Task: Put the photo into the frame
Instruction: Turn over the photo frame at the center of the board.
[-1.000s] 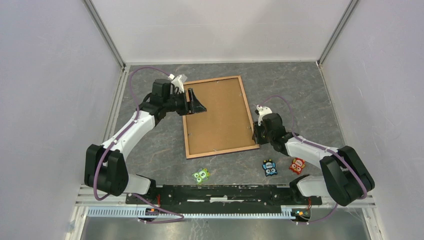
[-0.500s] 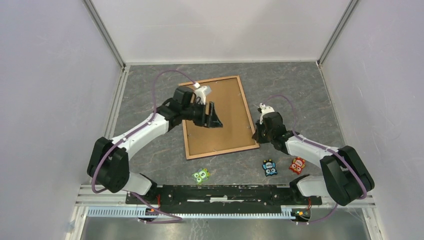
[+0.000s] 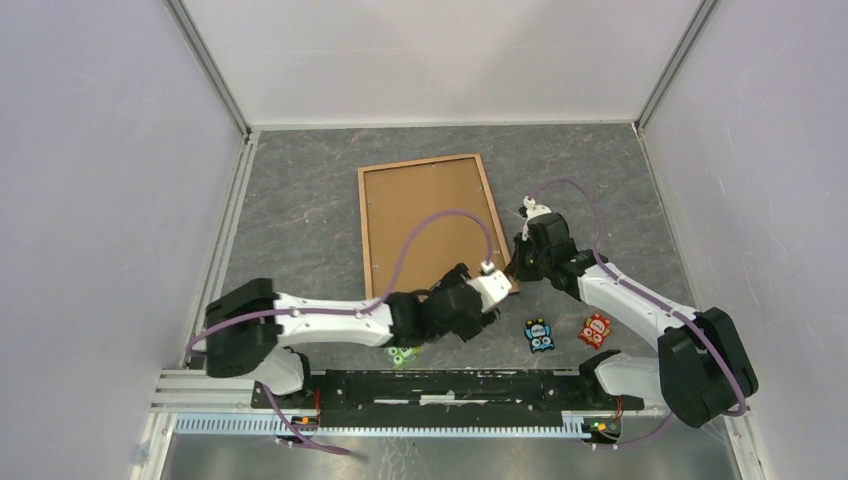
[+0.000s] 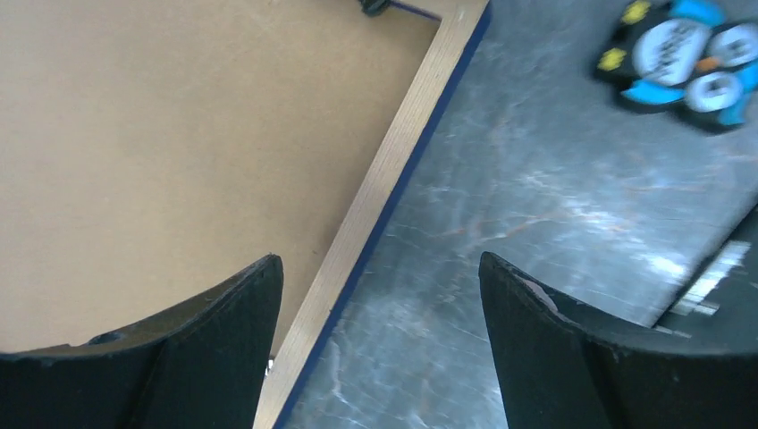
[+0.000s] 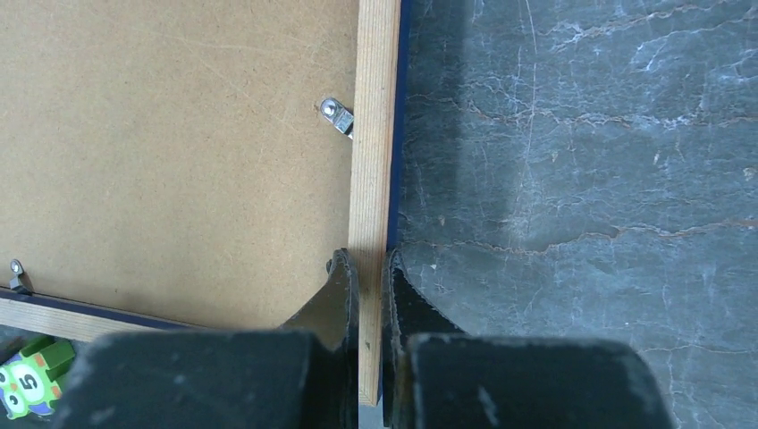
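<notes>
The frame (image 3: 420, 161) lies face down mid-table, light wood rails up, with a brown backing board (image 3: 420, 215) inside it. The photo is hidden. My right gripper (image 3: 515, 268) is shut on the right rail close to the near right corner. In the right wrist view the gripper (image 5: 368, 259) pinches the rail (image 5: 375, 107) from both sides. My left gripper (image 3: 478, 298) hangs open over the near rail. In the left wrist view the gripper (image 4: 380, 259) straddles the rail (image 4: 393, 170), with one finger over the board (image 4: 179, 134) and the other over the table.
Three small toys lie near the front edge: green (image 3: 403, 350), blue penguin (image 3: 540, 335) and red (image 3: 595, 328). A metal clip (image 5: 335, 114) sits on the board by the right rail. Enclosure walls stand on three sides. The left arm's purple cable (image 3: 440, 215) arches over the board.
My left arm has swung from above the frame's far left side down to the near right corner, and its jaws have opened wider. My right gripper has closed on the right rail.
</notes>
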`<action>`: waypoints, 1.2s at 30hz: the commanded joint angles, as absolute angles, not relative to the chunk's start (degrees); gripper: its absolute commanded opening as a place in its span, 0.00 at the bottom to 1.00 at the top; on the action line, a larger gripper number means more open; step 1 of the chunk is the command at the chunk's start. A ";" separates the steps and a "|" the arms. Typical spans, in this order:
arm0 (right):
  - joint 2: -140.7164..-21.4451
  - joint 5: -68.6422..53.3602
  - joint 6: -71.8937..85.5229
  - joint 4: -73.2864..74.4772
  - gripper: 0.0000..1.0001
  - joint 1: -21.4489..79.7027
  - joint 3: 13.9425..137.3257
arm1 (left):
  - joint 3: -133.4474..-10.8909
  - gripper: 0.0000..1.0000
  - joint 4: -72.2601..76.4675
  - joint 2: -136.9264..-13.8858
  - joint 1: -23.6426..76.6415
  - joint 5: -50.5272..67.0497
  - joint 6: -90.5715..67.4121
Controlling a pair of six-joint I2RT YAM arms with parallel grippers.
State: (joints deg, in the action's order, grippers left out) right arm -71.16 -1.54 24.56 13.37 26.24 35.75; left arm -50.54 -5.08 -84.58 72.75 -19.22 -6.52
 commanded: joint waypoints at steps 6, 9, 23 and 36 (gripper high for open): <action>-67.42 -4.35 27.76 11.78 0.00 26.31 39.73 | -59.43 0.91 2.67 -100.44 82.85 -48.64 16.37; -66.92 -4.51 28.07 12.05 0.00 26.33 39.77 | -62.90 0.92 2.45 -105.47 83.11 -53.34 19.11; -65.17 -3.94 28.19 12.33 0.00 26.30 39.68 | -70.30 0.67 10.15 -118.05 82.25 -65.76 32.75; -60.66 -2.89 27.83 12.19 0.00 26.36 39.88 | -65.56 0.41 16.82 -115.49 79.59 -67.07 35.86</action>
